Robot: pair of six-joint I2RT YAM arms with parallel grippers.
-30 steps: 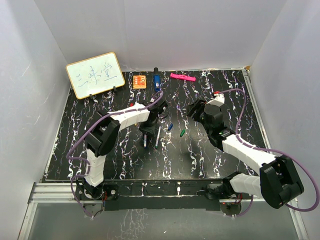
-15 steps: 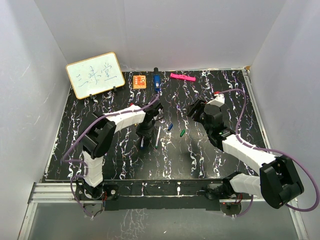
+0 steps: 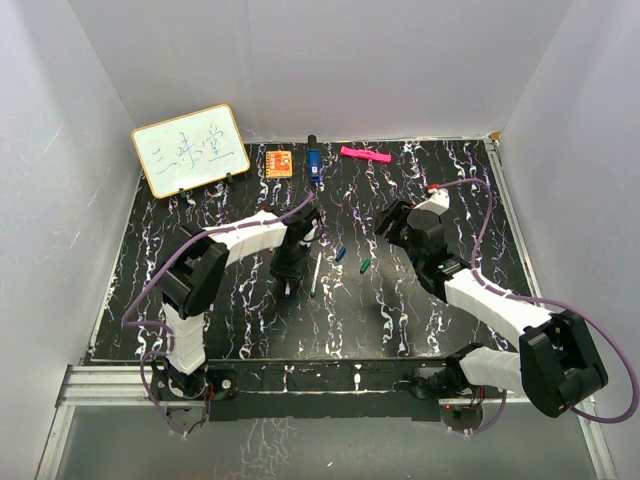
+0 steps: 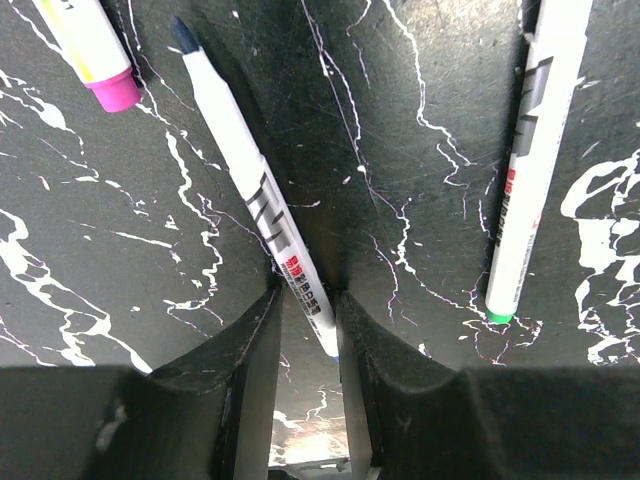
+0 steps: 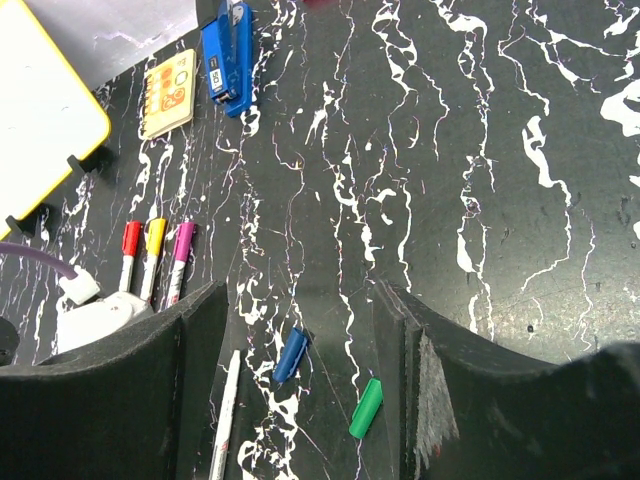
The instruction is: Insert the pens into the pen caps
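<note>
My left gripper (image 4: 307, 320) (image 3: 288, 270) is part open around a white pen with a blue tip (image 4: 250, 190), which lies slantwise between the jaws and touches both. A green-ended pen (image 4: 525, 170) (image 3: 316, 275) lies just right of it. My right gripper (image 5: 300, 300) (image 3: 387, 220) hangs open with nothing in it, above a blue cap (image 5: 291, 354) (image 3: 340, 253) and a green cap (image 5: 366, 408) (image 3: 365, 265) on the table. Three capped pens, red (image 5: 129, 255), yellow (image 5: 153, 252) and purple (image 5: 181, 258), lie side by side at the left.
At the back stand a whiteboard (image 3: 190, 150), an orange spiral notebook (image 3: 279, 162), a chunky blue object (image 3: 313, 160) and a pink marker (image 3: 364, 154). White walls close in the black marbled table (image 3: 200, 310) on three sides.
My left gripper has shifted slightly toward the front with the blue-tipped pen between its jaws, and its arm has swung. The right arm, the caps and the green-ended pen have not moved.
</note>
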